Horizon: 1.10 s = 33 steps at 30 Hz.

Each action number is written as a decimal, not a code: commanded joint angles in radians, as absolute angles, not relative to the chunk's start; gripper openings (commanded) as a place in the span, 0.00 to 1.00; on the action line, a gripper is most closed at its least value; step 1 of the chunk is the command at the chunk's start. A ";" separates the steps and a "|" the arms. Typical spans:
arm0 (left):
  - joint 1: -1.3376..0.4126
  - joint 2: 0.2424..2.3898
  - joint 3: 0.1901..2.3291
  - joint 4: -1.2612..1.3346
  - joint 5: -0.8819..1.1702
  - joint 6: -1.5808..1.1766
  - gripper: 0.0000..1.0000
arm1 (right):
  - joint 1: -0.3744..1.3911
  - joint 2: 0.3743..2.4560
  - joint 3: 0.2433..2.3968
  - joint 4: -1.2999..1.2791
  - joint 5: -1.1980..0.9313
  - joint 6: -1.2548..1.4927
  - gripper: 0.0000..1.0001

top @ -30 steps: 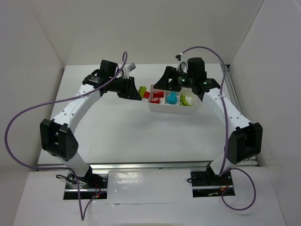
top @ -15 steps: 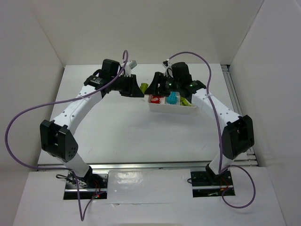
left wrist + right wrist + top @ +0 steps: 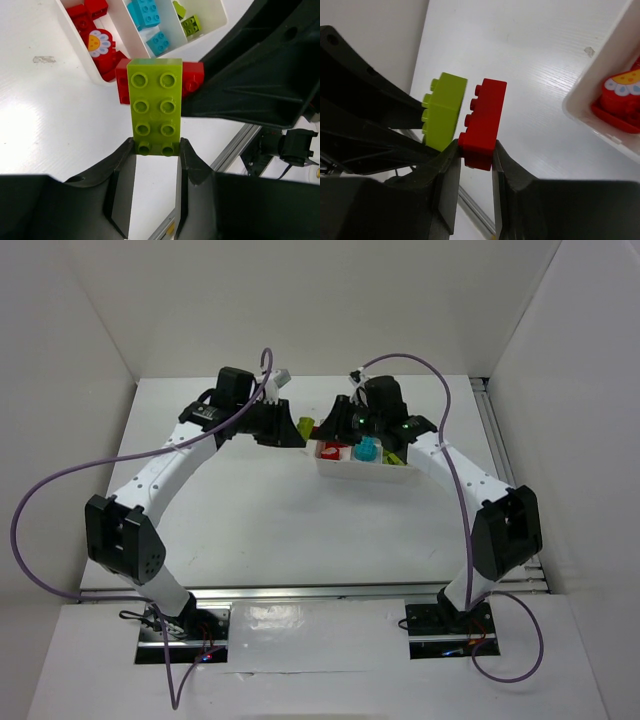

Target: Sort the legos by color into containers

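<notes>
The left pincer (image 3: pixel 156 150) is clamped on the short end of a yellow-green eight-stud brick (image 3: pixel 154 100), studs facing its camera. The right pincer (image 3: pixel 476 150) is clamped on a red brick (image 3: pixel 485 115) lying crosswise against the green one's underside. Both are held in the air just left of the tray (image 3: pixel 350 471), above the counter (image 3: pixel 45 110).

Each arm probably takes one colour because this is a two-colour stack: it has to be pulled apart before either piece can go to its own compartment. Holding it beside the tray keeps the drops short.

Beyond the bricks, the tray's near compartment holds red pieces, one with a flower print (image 3: pixel 100 45). The middle one holds cyan bricks (image 3: pixel 147 12) and the far one yellow-green bricks (image 3: pixel 191 25).

Whether the red brick's studs are seated in the green one or already free I cannot tell; the right wrist view hints at a thin gap. The tray's far end is cut off in the right wrist view. From above, the wrists cover most of the red brick and leave the green one in plain view.
</notes>
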<state>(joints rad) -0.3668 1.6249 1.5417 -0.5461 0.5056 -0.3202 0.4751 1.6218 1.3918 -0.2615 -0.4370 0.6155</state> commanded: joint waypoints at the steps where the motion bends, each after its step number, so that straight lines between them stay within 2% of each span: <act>1: -0.342 1.571 1.522 -0.523 0.546 -0.322 0.00 | 0.460 1.557 1.339 -0.202 -0.365 0.617 0.02; 9: -0.266 1.580 1.522 -0.512 0.555 -0.342 0.00 | 0.430 1.583 1.330 -0.230 -0.249 0.574 0.01; 16: -0.256 1.571 1.522 -0.512 0.522 -0.376 0.00 | 0.430 1.801 1.553 -0.331 -0.083 0.534 0.02; 23: -0.265 1.571 1.543 -0.532 0.502 -0.376 0.00 | 0.430 1.933 1.643 -0.351 0.008 0.523 0.02; 25: -0.265 1.571 1.552 -0.543 0.502 -0.376 0.00 | 0.430 1.943 1.643 -0.351 -0.008 0.512 0.12; 26: -0.265 1.571 1.552 -0.543 0.502 -0.376 0.00 | 0.430 1.944 1.652 -0.351 -0.008 0.512 0.22; 27: -0.276 1.571 1.565 -0.543 0.502 -0.376 0.00 | 0.430 1.953 1.652 -0.366 -0.018 0.512 0.38; 28: -0.276 1.580 1.574 -0.543 0.502 -0.385 0.00 | 0.439 1.953 1.666 -0.379 -0.018 0.503 0.61; 31: -0.305 1.615 1.598 -0.552 0.502 -0.385 0.00 | 0.439 1.938 1.686 -0.423 0.014 0.485 0.79; 33: -0.340 1.635 1.629 -0.552 0.492 -0.396 0.00 | 0.439 1.882 1.677 -0.434 0.070 0.474 0.81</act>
